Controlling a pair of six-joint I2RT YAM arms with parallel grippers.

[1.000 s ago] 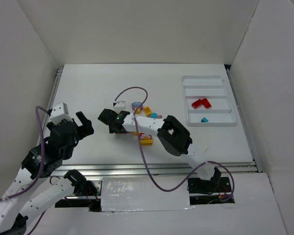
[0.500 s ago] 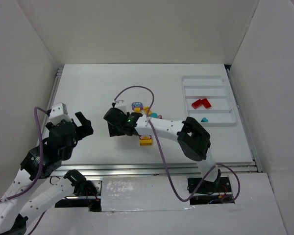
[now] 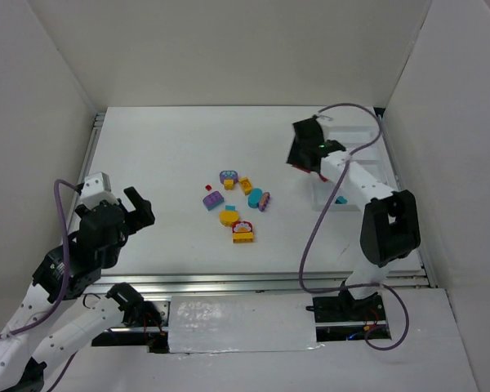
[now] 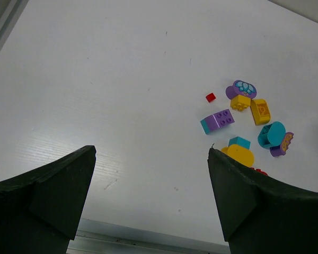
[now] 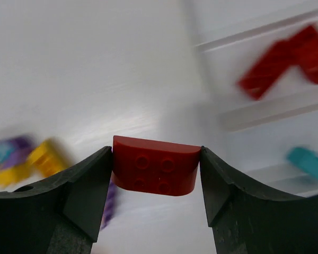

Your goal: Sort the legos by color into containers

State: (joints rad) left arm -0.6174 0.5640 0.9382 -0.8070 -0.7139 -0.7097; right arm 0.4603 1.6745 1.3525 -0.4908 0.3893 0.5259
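My right gripper (image 3: 305,157) is shut on a red rounded brick (image 5: 155,172) and holds it above the table, just off the left edge of the white tray (image 3: 359,130). The right wrist view shows two red bricks (image 5: 289,61) in one compartment and a teal brick (image 5: 307,163) in the compartment beside it. Loose legos lie mid-table: a purple brick (image 3: 213,199), a yellow round one (image 3: 229,217), a yellow block (image 3: 243,235), a teal one (image 3: 256,197) and a tiny red piece (image 3: 208,188). My left gripper (image 3: 135,208) is open and empty, left of the pile.
White walls close in the table on the left, back and right. A metal rail (image 3: 94,155) runs along the left edge and another along the near edge. The right arm's purple cable (image 3: 314,220) loops over the table between pile and tray.
My right gripper has swung from the left of the pile, far right and back, to the tray's left edge, with the red brick in it. The left arm has barely moved.
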